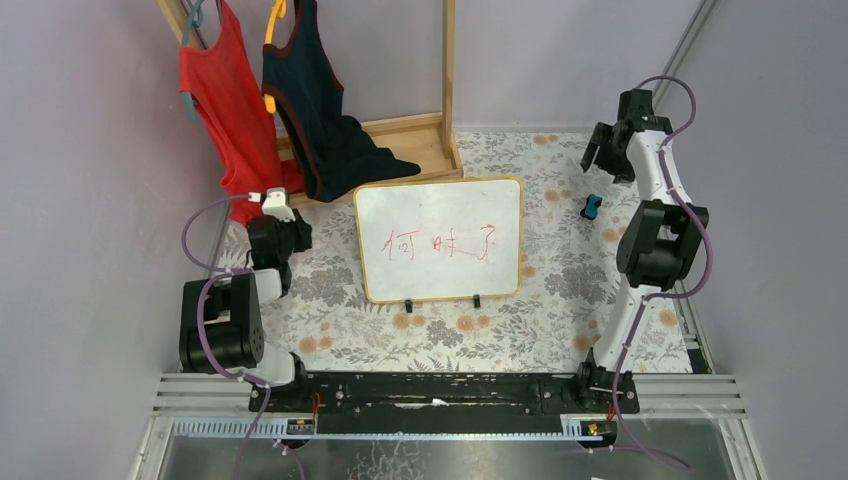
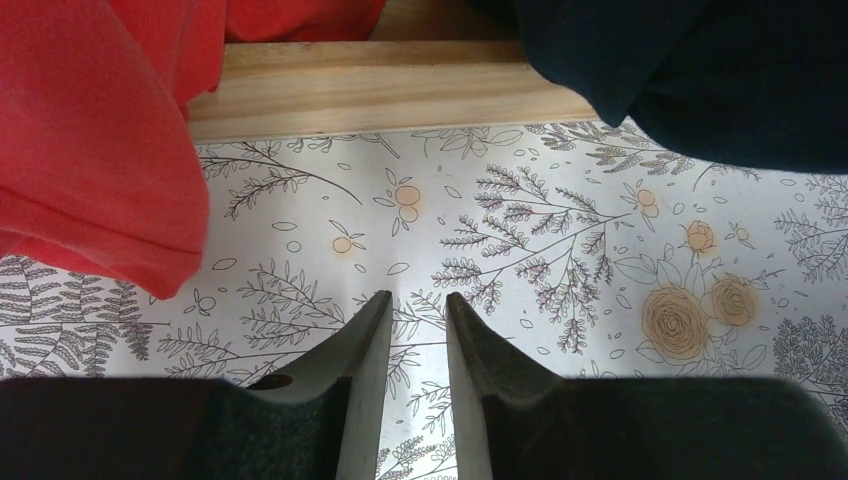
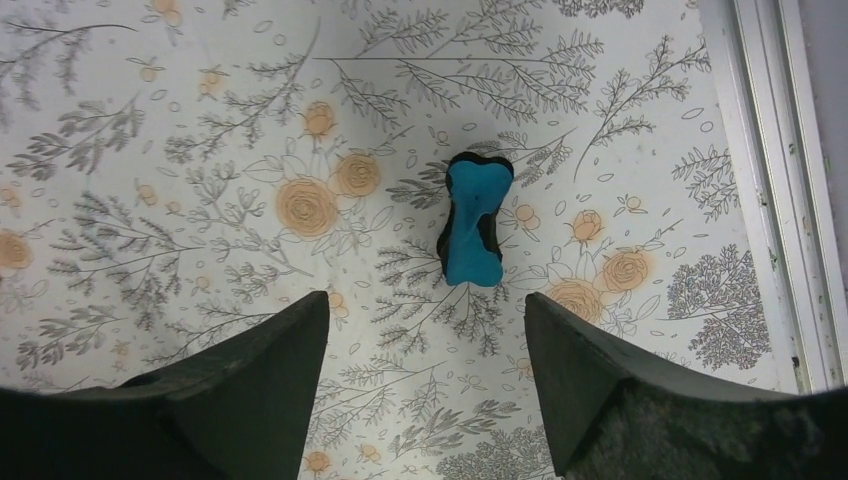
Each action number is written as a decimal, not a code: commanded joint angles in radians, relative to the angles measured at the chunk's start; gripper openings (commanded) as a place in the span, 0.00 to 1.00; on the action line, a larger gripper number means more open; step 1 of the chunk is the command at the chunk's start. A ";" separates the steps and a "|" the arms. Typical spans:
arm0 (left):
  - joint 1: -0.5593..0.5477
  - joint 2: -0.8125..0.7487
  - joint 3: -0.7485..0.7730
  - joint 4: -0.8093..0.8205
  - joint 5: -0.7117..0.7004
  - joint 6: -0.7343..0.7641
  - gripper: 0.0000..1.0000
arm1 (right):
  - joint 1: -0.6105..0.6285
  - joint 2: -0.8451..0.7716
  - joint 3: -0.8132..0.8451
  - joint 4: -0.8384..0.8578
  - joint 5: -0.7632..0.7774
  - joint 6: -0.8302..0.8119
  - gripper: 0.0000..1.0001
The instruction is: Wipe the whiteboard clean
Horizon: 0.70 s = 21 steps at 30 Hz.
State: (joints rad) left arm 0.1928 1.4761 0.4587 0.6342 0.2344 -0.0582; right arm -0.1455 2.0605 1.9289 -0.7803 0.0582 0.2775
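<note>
The whiteboard (image 1: 438, 240) lies in the middle of the flowered table cover, yellow-framed, with red characters on its face and two black feet at its near edge. A blue-and-black eraser (image 1: 592, 206) lies to its right, apart from it. In the right wrist view the eraser (image 3: 473, 220) lies just beyond my open fingers. My right gripper (image 1: 598, 155) (image 3: 427, 305) hovers above it, open and empty. My left gripper (image 1: 272, 205) (image 2: 417, 298) is left of the board, its jaws a narrow gap apart with nothing between them.
A wooden clothes rack base (image 1: 420, 140) (image 2: 380, 90) stands at the back. A red vest (image 1: 225, 110) (image 2: 90, 130) and a dark vest (image 1: 320, 120) (image 2: 700, 70) hang down onto it, close ahead of the left gripper. A metal rail (image 3: 780, 200) runs along the table's right edge.
</note>
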 commanded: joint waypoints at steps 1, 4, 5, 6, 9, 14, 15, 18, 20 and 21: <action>0.010 -0.002 0.015 0.027 0.021 -0.009 0.25 | -0.013 0.029 0.024 -0.036 -0.023 -0.019 0.76; 0.011 -0.002 0.016 0.027 0.022 -0.011 0.25 | -0.024 0.032 -0.012 -0.013 -0.013 -0.015 0.74; 0.012 -0.002 0.015 0.026 0.022 -0.012 0.25 | -0.027 0.034 -0.021 -0.004 -0.009 -0.014 0.74; 0.012 -0.002 0.017 0.025 0.023 -0.011 0.25 | -0.033 0.040 -0.026 0.001 -0.009 -0.013 0.74; 0.016 0.001 0.021 0.020 0.024 -0.012 0.25 | -0.056 0.069 -0.026 0.015 -0.041 -0.002 0.73; 0.018 0.005 0.023 0.018 0.030 -0.014 0.25 | -0.067 0.112 -0.018 0.022 -0.069 0.004 0.70; 0.020 0.005 0.023 0.018 0.030 -0.014 0.25 | -0.068 0.121 -0.016 0.023 -0.064 0.005 0.69; 0.021 0.007 0.025 0.017 0.034 -0.016 0.25 | -0.068 0.145 -0.010 0.016 -0.053 0.001 0.66; 0.021 0.009 0.025 0.018 0.035 -0.017 0.25 | -0.068 0.159 -0.011 0.015 -0.050 -0.001 0.65; 0.022 0.010 0.025 0.018 0.036 -0.017 0.25 | -0.067 0.164 -0.013 0.014 -0.045 -0.001 0.65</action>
State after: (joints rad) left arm 0.2047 1.4765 0.4591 0.6323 0.2554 -0.0677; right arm -0.2188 2.2139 1.9007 -0.7658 0.0162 0.2798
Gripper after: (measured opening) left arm 0.255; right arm 0.654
